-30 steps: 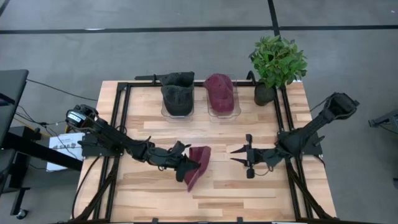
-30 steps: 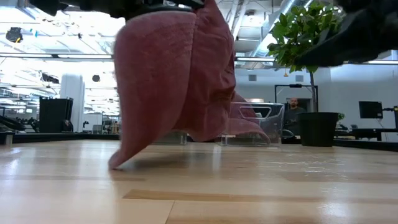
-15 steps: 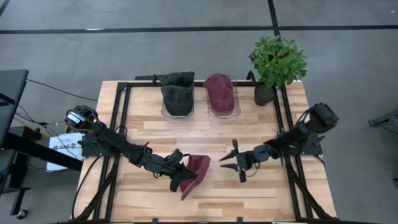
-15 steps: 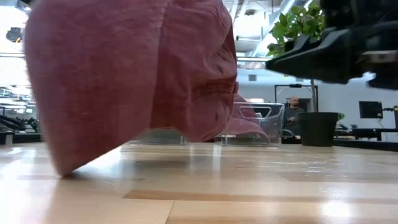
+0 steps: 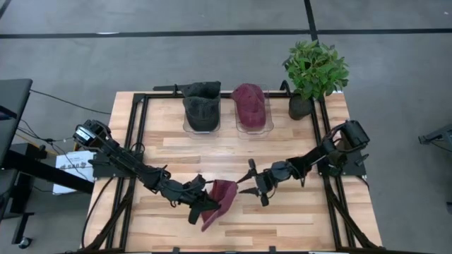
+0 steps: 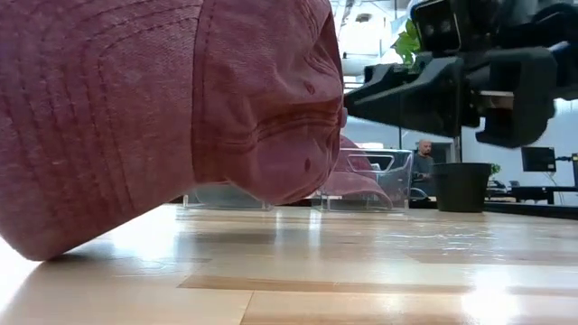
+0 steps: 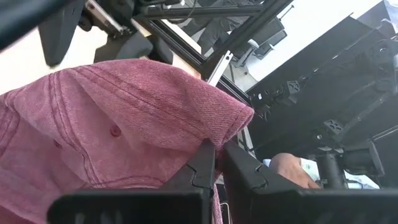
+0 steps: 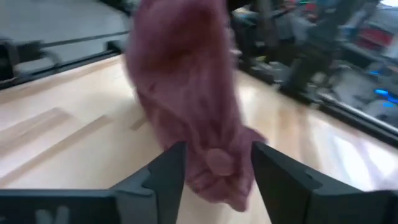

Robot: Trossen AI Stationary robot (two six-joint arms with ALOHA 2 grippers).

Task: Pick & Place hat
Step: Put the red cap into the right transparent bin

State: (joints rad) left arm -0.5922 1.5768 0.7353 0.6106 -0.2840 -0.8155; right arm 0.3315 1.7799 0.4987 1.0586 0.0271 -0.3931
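Note:
A maroon hat [image 5: 222, 200] stands on the wood table [image 5: 304, 226] near the front middle, with my left gripper [image 5: 203, 206] shut on it. In the low view the hat [image 6: 181, 108] fills the left side, its lower end [image 6: 41, 248] on the tabletop. My right gripper [image 5: 254, 185] is open just right of the hat and points at it. In the right wrist view the hat's lower part [image 8: 217, 165] lies between that gripper's two fingers [image 8: 165, 171]. My left gripper pinches a folded edge of the hat [image 7: 219, 138] between its two fingers. It comes nearly level from the table's left side. The hat bulges out beyond the fingers and its lower end rests on the table. My right gripper: I cannot tell whether its open fingers touch the hat.
Two clear bins stand at the table's far edge, one with a dark hat [image 5: 201, 104], one with a maroon hat [image 5: 250, 104]. A potted plant [image 5: 314, 70] is at the far right. Black rails [image 5: 138, 127] run along both sides. A person [image 6: 424, 158] stands far behind.
My left gripper has swung toward the near edge, taking the hat along, its lower end still on the table. My right gripper has come down and toward the table's left, rolling as it went, up to the hat's right side.

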